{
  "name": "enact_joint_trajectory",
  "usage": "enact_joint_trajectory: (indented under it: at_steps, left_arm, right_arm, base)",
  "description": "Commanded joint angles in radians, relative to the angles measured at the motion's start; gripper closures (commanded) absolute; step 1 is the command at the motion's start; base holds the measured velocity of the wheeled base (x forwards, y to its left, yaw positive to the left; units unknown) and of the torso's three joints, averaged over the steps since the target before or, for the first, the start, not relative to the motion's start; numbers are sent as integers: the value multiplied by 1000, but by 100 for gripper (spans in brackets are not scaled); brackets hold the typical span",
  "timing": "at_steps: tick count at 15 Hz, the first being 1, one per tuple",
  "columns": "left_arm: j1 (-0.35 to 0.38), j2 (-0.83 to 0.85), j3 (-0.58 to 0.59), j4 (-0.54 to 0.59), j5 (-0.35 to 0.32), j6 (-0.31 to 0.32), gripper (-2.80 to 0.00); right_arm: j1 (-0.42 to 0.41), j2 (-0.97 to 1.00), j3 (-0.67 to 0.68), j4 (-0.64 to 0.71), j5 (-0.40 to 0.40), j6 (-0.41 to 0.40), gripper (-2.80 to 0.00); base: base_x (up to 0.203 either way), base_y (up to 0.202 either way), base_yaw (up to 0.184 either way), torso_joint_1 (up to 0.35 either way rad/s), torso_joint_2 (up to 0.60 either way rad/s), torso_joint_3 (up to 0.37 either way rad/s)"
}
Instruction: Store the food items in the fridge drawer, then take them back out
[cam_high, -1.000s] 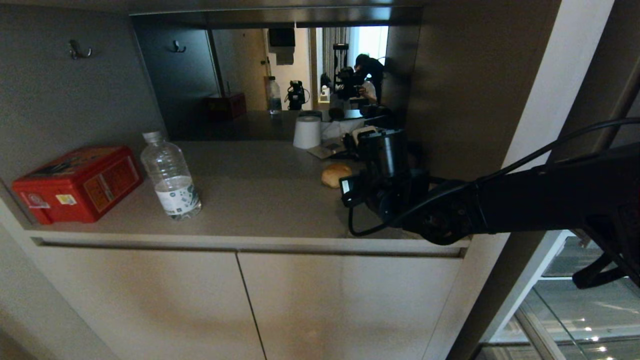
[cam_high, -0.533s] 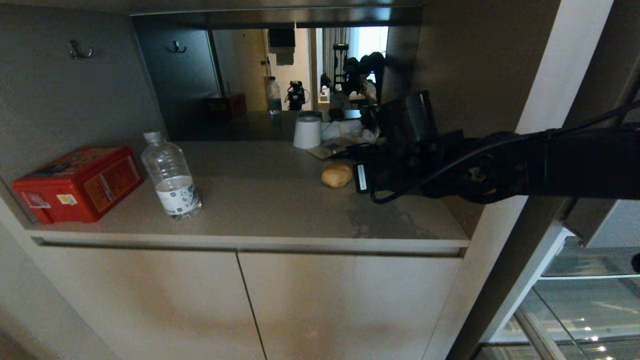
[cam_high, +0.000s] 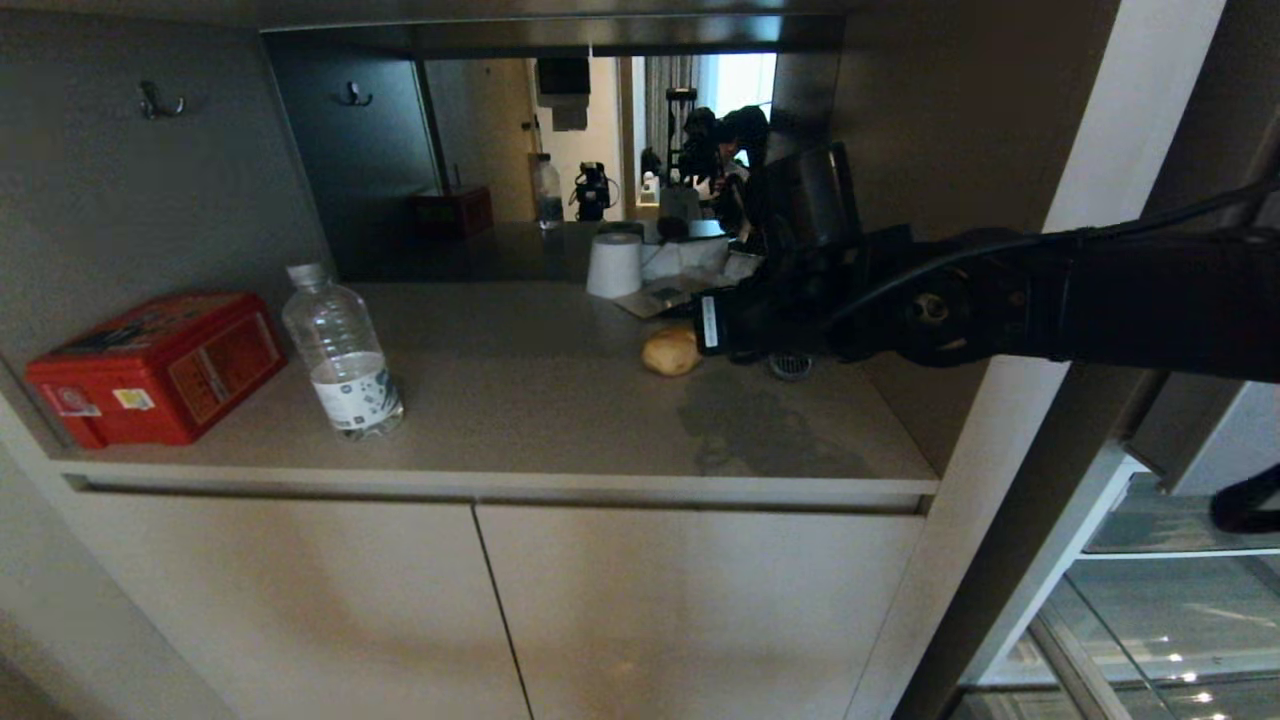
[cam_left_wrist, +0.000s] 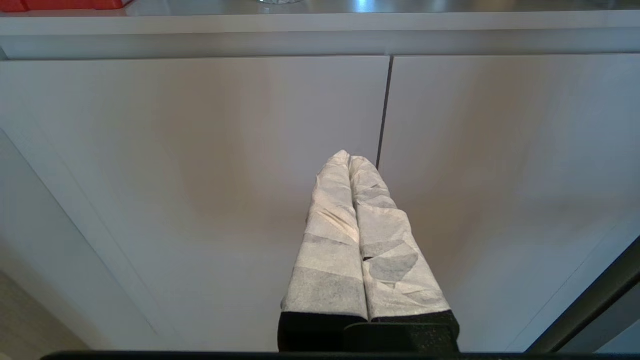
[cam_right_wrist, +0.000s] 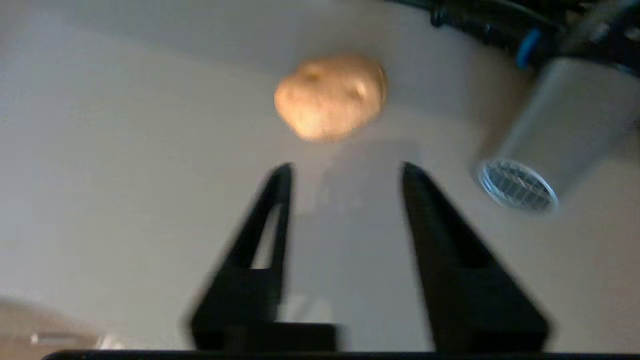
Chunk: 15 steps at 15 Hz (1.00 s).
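- My right gripper (cam_right_wrist: 345, 170) hangs over the counter (cam_high: 520, 400) with its fingers spread apart and nothing between them.
- The potato (cam_right_wrist: 331, 96) lies on the counter just past the fingertips, not touching them; in the head view it (cam_high: 672, 351) sits beside the arm's wrist.
- My left gripper (cam_left_wrist: 350, 159) is parked low before the beige cabinet doors (cam_left_wrist: 200, 150), its wrapped fingers pressed together.
- A water bottle (cam_high: 342, 352) and a red tin (cam_high: 155, 365) stand well apart from the potato.

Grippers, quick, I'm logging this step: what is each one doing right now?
Left gripper: shut, holding nothing, in front of the cabinet doors.
Right gripper: open and empty, just short of the potato on the counter.
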<state>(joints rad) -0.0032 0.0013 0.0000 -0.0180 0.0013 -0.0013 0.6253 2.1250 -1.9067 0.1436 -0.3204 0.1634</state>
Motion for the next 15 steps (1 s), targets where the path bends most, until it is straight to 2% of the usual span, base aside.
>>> enact_joint_trajectory:
  at_steps: [1,7,15]
  left_arm:
    - [0,0,6,0,0,0,0]
    - [0,0,6,0,0,0,0]
    - [0,0,6,0,0,0,0]
  right_arm:
    - [1,85,-46,-21,-2,-1,-280]
    - [1,225,-53,-304,-17,-24,-280]
    - [-5,359,-54,-584,-72,-31,-280]
  base:
    - [0,0,0,0,0,0]
    - [0,0,0,0,0,0]
    - [0,0,0,0,0,0]
